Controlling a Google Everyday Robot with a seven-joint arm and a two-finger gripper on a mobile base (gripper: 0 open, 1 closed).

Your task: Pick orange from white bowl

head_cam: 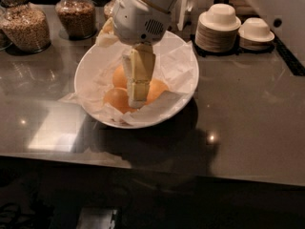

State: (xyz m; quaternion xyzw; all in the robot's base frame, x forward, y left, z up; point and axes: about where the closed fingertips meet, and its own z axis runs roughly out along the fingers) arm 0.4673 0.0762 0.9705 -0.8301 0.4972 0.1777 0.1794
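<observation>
A wide, glossy white bowl (91, 63) lined with crumpled white paper (177, 66) sits on the dark grey tabletop (248, 109). The cream gripper (136, 100) hovers above it, its tip appearing between the near-left orange (116, 99) and the right orange (158, 88). A third orange (119, 75) lies behind. Whether the gripper is clenched or released, I cannot tell.

Looks like a break-room kitchen: polished grey counter (252, 109), glass jars of grains (28, 25), stacked small bowls (219, 27), with gripper (136, 100) above the white bowl (81, 70).
</observation>
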